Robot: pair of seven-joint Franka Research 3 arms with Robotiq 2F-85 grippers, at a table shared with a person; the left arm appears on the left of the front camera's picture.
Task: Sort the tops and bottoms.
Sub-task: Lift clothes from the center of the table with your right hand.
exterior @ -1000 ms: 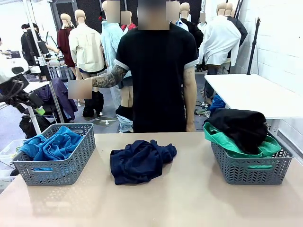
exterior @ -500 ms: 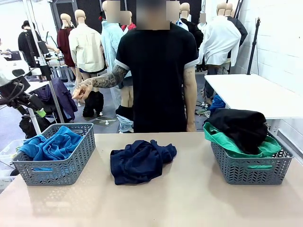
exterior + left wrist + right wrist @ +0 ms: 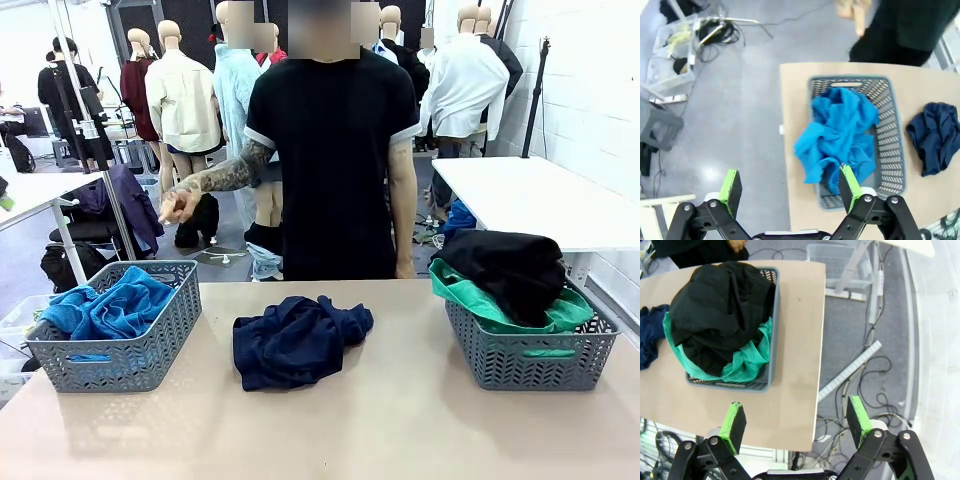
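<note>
A navy garment [image 3: 296, 340] lies crumpled on the table's middle, also the navy garment [image 3: 935, 142] at the right of the left wrist view. A bright blue garment [image 3: 105, 305] fills the left basket [image 3: 150, 355]; my left gripper [image 3: 790, 187] hangs open high above, over the basket's outer edge and the floor. The right basket [image 3: 530, 365] holds a black garment [image 3: 505, 265] on top of an emerald green garment [image 3: 500, 310]. My right gripper [image 3: 796, 424] is open, high above the table's right edge beside that basket [image 3: 771, 347].
A person in a black T-shirt [image 3: 335, 150] stands at the far side of the table [image 3: 400, 420], one hand [image 3: 178, 205] pointing down to the left. A white table [image 3: 540, 195] stands at the back right. Cables and a clear bin lie on the floor.
The person's hand has lowered and points downward. The white arm at the left edge of the front view has gone out of the picture. The garments have not moved.
</note>
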